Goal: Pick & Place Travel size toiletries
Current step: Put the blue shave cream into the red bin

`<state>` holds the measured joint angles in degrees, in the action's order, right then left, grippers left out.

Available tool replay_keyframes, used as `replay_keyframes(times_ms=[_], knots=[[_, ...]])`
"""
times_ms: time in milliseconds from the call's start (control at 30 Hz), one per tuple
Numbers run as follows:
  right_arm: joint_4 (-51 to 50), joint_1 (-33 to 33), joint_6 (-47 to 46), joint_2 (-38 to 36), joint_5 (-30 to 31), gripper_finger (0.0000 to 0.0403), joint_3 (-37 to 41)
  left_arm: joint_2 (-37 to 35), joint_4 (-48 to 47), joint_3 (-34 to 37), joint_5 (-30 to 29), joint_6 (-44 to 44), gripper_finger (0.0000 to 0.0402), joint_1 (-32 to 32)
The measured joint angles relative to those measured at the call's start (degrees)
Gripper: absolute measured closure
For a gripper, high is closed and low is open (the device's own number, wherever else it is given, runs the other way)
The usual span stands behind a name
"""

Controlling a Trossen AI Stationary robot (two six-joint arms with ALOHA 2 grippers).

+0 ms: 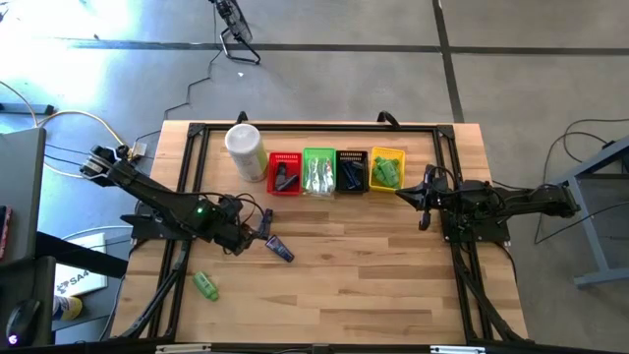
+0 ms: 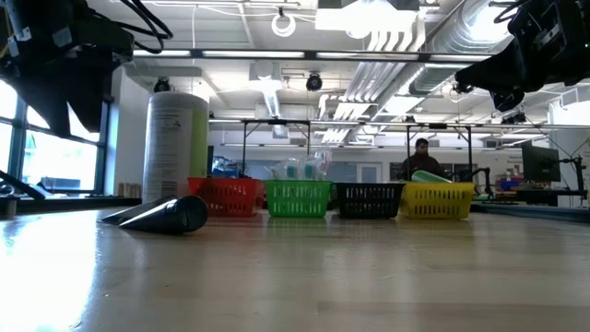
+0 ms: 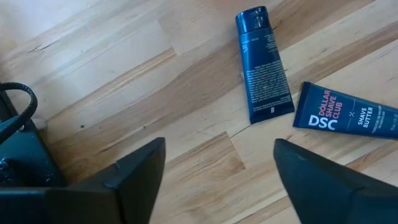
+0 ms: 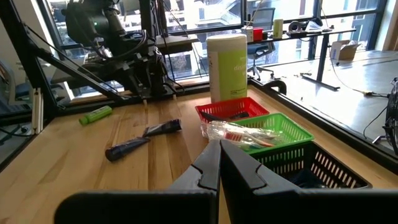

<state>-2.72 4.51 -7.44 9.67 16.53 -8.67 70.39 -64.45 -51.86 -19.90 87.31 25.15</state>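
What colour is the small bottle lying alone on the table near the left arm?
Bright green: the small plastic bottle shows best in the high view.

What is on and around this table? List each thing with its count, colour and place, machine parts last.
Tubes: two, dark navy, on the wood by the left gripper.
Green bottle: one, loose near the table's front left.
Canister: one, white, left of the baskets.
Baskets: four, red, green, black, yellow, in a row at the back.
Person: one, in the room behind.
Left gripper: jaws open above the tubes.
Right gripper: jaws shut, beside the yellow basket.
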Motion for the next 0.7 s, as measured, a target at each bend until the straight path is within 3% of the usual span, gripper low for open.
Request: replay_keyframes(times_ms=[267,467,700], knots=[[-0.02,0.0,0.18,0.0,0.02,0.04,0.0,0.0,0.94,0.0,-0.57,0.02,0.008,0.0],[-0.02,0.0,0.2,0.0,0.02,0.04,0.0,0.0,7.1,0.02,-7.58,-0.07,0.008,-0.02],[-0.02,-0.02,0.2,0.0,0.02,0.04,0.0,2.76,7.67,0.07,-10.52,-0.53,0.008,-0.03]])
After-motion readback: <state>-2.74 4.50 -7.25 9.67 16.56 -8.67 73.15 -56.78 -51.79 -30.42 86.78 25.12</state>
